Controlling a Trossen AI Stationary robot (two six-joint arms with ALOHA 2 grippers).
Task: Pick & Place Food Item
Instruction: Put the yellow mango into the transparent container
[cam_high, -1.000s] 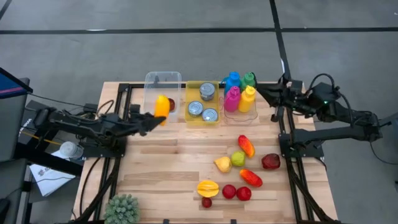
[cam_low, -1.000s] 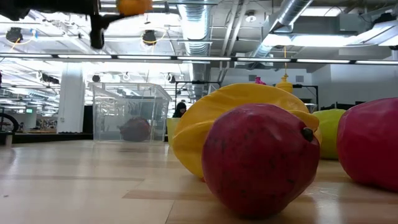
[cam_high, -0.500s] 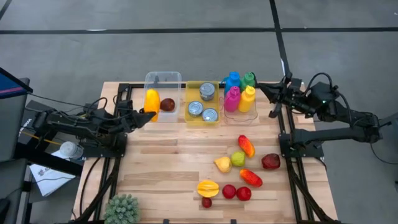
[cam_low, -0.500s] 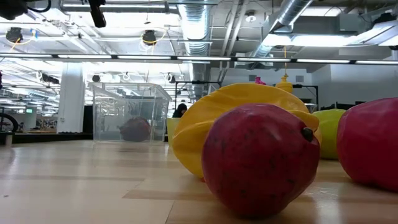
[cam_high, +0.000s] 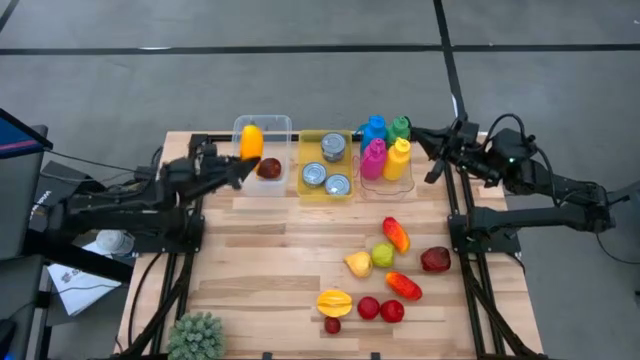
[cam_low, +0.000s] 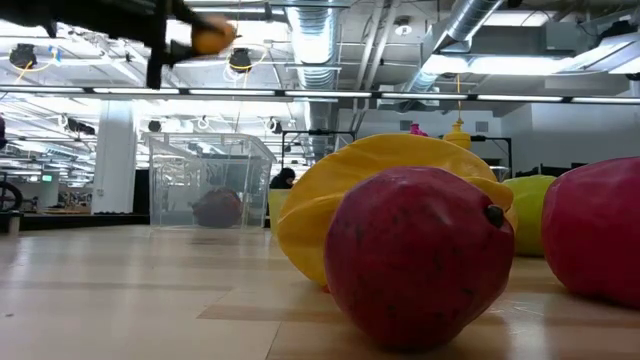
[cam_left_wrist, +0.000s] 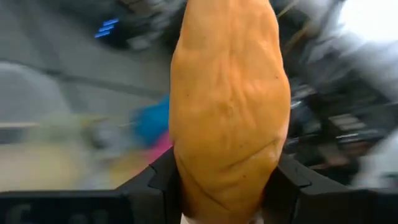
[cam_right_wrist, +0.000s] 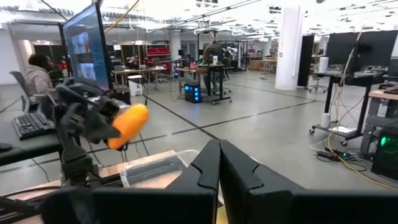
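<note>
My left gripper (cam_high: 238, 170) is shut on an orange, elongated wrinkled food item (cam_high: 250, 140) and holds it above the clear plastic bin (cam_high: 262, 150) at the table's far side. The same orange item (cam_left_wrist: 229, 106) fills the left wrist view and shows high up in the low view (cam_low: 212, 38). A dark red fruit (cam_high: 269, 168) lies on the bin's floor. My right gripper (cam_high: 428, 145) waits shut near the table's far right corner, its fingers (cam_right_wrist: 219, 163) together. My left gripper pinches the orange item's lower end (cam_left_wrist: 217, 193) between its two fingers, one on each side. The fingers come level from the table's left. The item is lifted clear and sticks out past the fingertips over the bin.
A yellow tray (cam_high: 326, 165) with cans and a holder of coloured bottles (cam_high: 385, 150) stand right of the bin. Several fruits (cam_high: 385, 270) lie on the table's near right part. A yellow starfruit and red fruit (cam_low: 420, 260) fill the low view. A green plant (cam_high: 195, 335) sits at the near left.
My left gripper has carried the orange item toward the table's far edge, from beside the bin's near left side to over the bin, swinging left and back on the way. The right gripper has shifted slightly toward the table's far edge.
</note>
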